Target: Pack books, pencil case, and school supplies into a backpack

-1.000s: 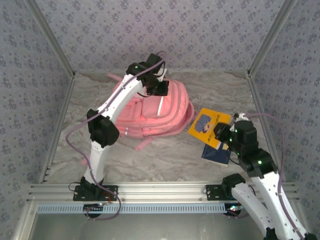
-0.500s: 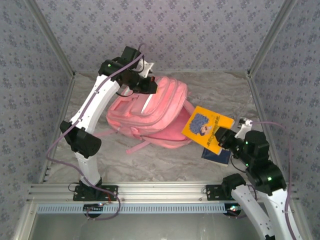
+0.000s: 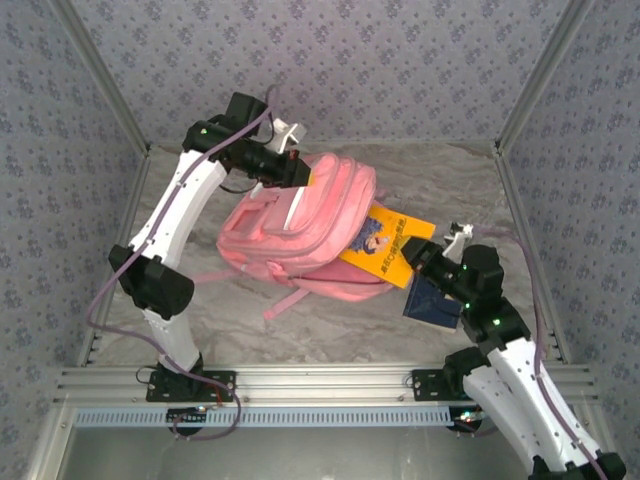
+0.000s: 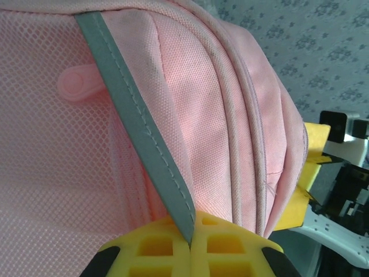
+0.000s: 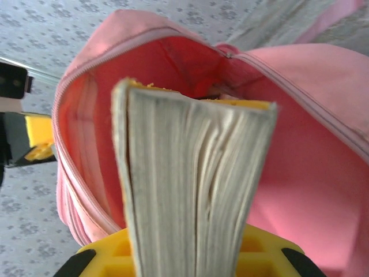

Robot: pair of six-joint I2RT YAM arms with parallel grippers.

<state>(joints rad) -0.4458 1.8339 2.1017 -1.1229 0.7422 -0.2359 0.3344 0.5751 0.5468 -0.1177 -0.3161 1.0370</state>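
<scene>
Left claw [image 4: 191,239] is clamped tight on the pink backpack [image 3: 300,225] by its top trim, holding it up so the mouth gapes toward the right claw [image 3: 418,262], which grips the yellow-orange book [image 3: 385,245], far end just ahead inside that opening.

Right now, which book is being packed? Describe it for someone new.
Find the big pink backpack mid-table. At its open mouth, the right gripper holds a yellow-orange book, partly inside. Unlike the dark navy book beside it, it's bright and lifted.
</scene>
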